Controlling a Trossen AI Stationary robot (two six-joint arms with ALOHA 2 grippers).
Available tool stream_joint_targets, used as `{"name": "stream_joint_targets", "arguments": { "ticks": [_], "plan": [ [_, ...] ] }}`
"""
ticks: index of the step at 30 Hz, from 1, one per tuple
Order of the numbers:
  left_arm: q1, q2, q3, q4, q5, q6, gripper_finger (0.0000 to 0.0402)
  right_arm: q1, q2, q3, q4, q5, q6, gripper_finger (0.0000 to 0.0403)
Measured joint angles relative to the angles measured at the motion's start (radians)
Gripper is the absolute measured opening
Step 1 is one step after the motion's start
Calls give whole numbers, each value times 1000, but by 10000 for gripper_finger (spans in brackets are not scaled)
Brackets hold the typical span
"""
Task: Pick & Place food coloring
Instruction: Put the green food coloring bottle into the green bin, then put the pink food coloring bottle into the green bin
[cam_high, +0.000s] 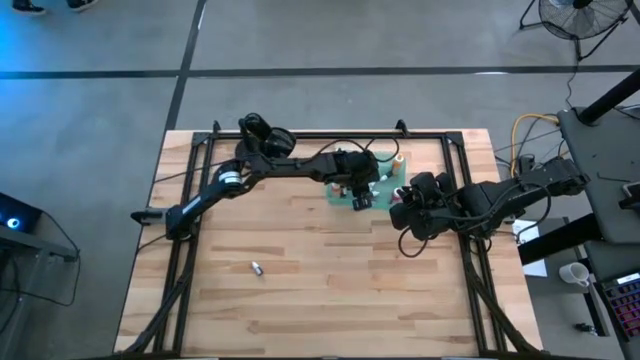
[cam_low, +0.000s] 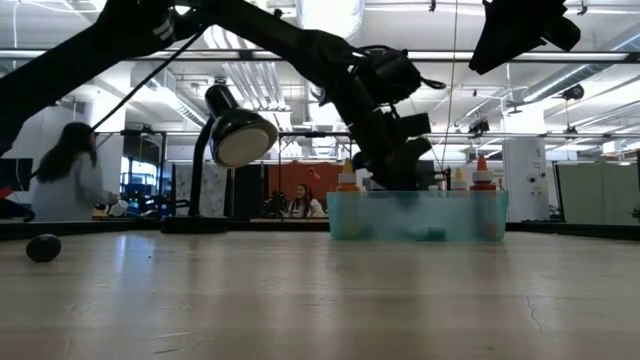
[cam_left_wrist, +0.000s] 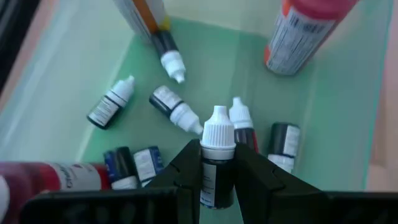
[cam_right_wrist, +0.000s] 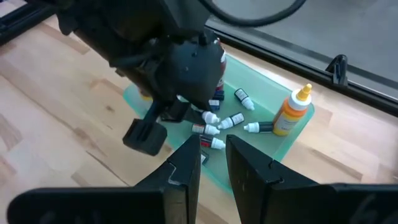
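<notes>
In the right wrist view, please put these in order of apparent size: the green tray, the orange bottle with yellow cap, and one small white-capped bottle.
1. Green tray, largest.
2. Orange bottle, standing in the tray's corner.
3. Small white-capped bottle, lying in the tray, smallest.

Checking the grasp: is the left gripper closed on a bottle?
Yes, in the left wrist view the left gripper is shut on a dark food coloring bottle with a white cap, above the teal tray.

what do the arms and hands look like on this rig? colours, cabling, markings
Both arms are dark, near black, with rounded joint housings. The left arm has a pale silver band near its elbow. Black cables loop beside the right arm. The left hand has flat, angular black fingers; the right hand looks the same.
</notes>
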Motion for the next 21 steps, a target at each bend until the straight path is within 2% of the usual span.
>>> {"name": "stream_joint_targets", "arguments": {
  "ticks": [13, 21],
  "plan": [
    [1, 44, -1, -34, -6, -39, 101, 0, 0, -3, -8, 2, -4, 68],
    [-3, -11, 61, -32, -14, -40, 112, 0, 0, -6, -20, 7, -4, 68]
  ]
}}
